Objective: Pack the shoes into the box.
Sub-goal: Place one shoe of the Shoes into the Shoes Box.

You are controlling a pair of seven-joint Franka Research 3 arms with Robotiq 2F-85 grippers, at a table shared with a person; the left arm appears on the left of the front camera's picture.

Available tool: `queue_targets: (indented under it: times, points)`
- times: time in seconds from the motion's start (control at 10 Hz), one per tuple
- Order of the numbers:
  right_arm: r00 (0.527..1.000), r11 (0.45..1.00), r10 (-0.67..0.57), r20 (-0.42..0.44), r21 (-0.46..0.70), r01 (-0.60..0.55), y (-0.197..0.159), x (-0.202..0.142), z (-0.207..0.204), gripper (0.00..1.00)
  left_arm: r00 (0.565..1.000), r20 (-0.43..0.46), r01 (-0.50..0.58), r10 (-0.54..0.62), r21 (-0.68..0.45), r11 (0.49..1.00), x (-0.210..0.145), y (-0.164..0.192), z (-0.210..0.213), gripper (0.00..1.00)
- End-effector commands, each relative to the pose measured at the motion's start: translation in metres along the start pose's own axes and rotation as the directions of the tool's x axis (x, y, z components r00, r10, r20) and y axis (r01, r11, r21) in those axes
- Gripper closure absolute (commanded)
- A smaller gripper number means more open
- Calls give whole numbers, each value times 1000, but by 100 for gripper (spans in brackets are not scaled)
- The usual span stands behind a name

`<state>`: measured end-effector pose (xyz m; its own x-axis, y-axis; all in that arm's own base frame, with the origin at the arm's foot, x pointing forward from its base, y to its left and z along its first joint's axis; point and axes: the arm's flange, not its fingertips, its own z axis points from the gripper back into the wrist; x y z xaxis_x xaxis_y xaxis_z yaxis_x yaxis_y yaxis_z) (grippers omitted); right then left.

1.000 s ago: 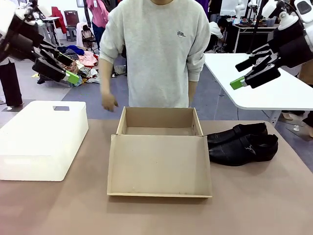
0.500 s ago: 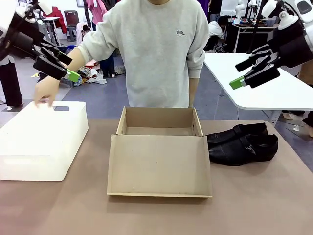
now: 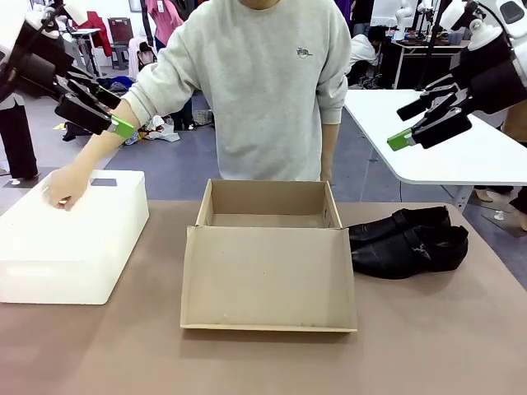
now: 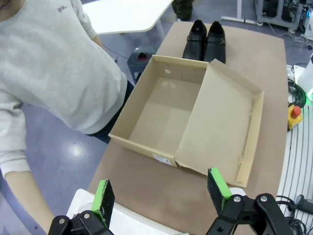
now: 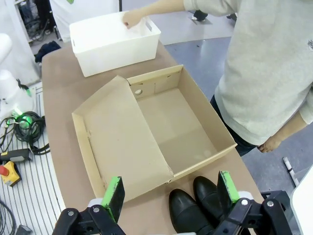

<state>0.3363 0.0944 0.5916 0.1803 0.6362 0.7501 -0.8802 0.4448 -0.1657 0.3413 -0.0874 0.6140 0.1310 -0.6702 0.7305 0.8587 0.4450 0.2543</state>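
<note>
The brown cardboard box [image 3: 268, 214] stands open in the table's middle, its big flap lid [image 3: 269, 278] folded toward me; nothing lies inside [image 4: 164, 110] [image 5: 178, 122]. The two black shoes [image 3: 408, 240] [image 4: 204, 40] lie side by side on the table just right of the box [image 5: 195, 208]. My left gripper [image 3: 103, 111] hangs open high above the table's left end, with nothing between its green pads [image 4: 161, 196]. High at the right my right gripper [image 3: 424, 119] is open and empty too [image 5: 171, 193].
A white plastic bin [image 3: 70, 234] sits at the table's left [image 5: 115, 41]. A person in a grey sweatshirt [image 3: 259, 90] stands behind the box, one hand [image 3: 64, 188] reaching into the bin below my left gripper. A white table [image 3: 445, 140] stands at the back right.
The person's hand swung from beside the box over to the white bin and now reaches into it. Both arms stayed put.
</note>
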Motion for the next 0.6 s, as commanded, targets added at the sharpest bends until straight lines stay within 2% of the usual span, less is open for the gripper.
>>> queue_targets:
  times: [0.0,0.2,0.5]
  points:
    - [995,997,75,-69,-16,-76,-17,10,3,0,1000,11,15,-15,-15,1000,-3,1,-1,0]
    - [967,985,164,-195,-16,-170,-43,20,8,0,1000,11,15,-15,-15,1000,-3,1,-1,0]
    - [890,963,254,-379,10,-270,-86,18,8,0,1000,11,15,-15,-15,1000,-3,1,-1,0]
